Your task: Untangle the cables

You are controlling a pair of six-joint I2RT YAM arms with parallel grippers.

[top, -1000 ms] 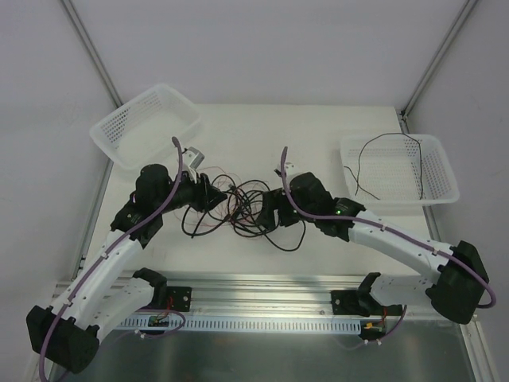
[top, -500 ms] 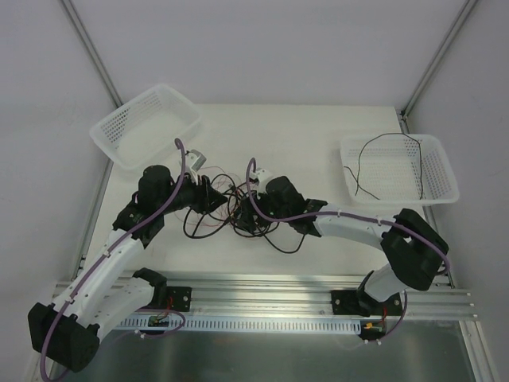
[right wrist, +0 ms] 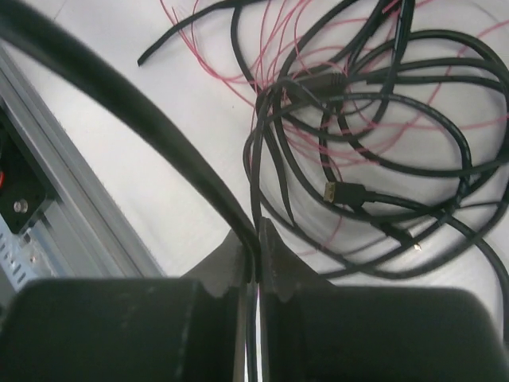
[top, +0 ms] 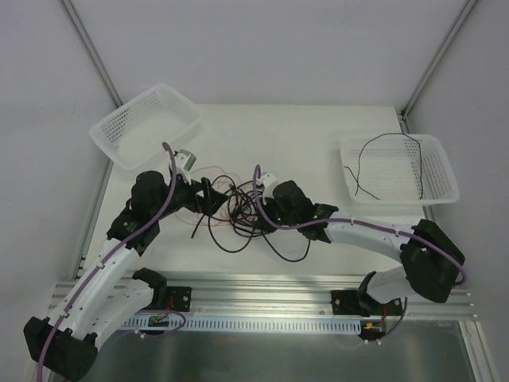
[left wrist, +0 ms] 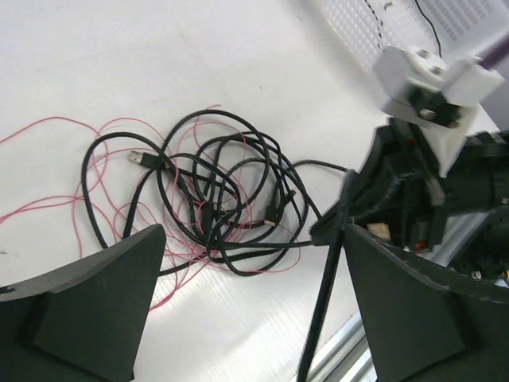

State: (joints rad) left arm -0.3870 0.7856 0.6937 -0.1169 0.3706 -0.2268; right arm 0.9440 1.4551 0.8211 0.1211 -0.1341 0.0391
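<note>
On the white table rn: left arm and right arm both lean in toward the middle, bc that's where the cables sit. It's one knot of black loops w/ thin red wire threaded thru it, right between the two grippers.

Two white mesh baskets flank it on the far side. Left basket looks bare afaict. Right basket has one loose black cable in it, so I'm guessing that's the drop spot for freed ones.

Left gripper is spread wide w/ nothing gripped, hanging over the knot, prob lined up to pin or grab a loop. Right gripper is pinched tight on one black strand, which makes sense as the one to pull free.

Smallest bit: a USB-ish plug buried mid-knot. Likely to snag imo, so I'd pull slow.
</note>
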